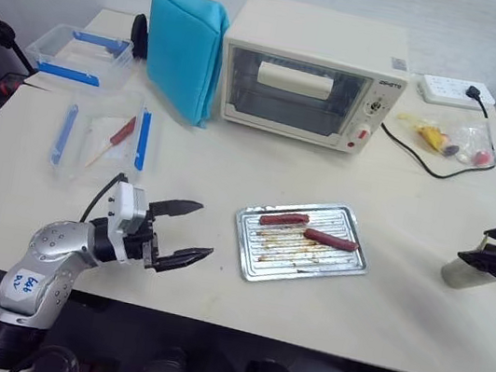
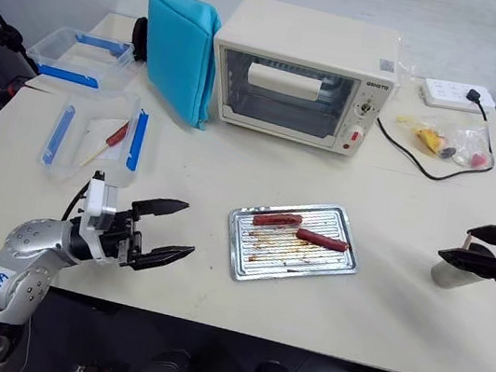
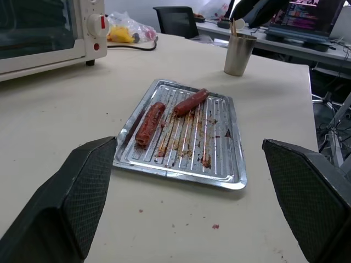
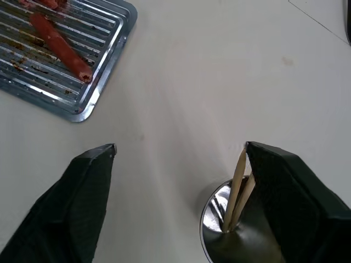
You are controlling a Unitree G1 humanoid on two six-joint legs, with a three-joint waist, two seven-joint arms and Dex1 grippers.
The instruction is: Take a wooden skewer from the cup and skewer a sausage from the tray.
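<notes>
Skewer [image 4: 237, 186]: thin pale wood sticks standing in the cup [image 3: 239, 53], right of the tray [image 1: 250, 264]; none taken yet.
Right gripper [image 4: 181, 164]: hovering over the cup, fingers apart, holding nothing.
Left gripper [image 1: 186, 229]: waiting wide open, empty.
Sausage [image 1: 330, 240]: smooth, reddish, lying unpierced on the ridged, greasy metal tray.

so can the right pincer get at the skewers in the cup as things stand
Probably yes: the right pincer hangs open over the cup, the skewers stand just inside one finger, and nothing lies between.
</notes>
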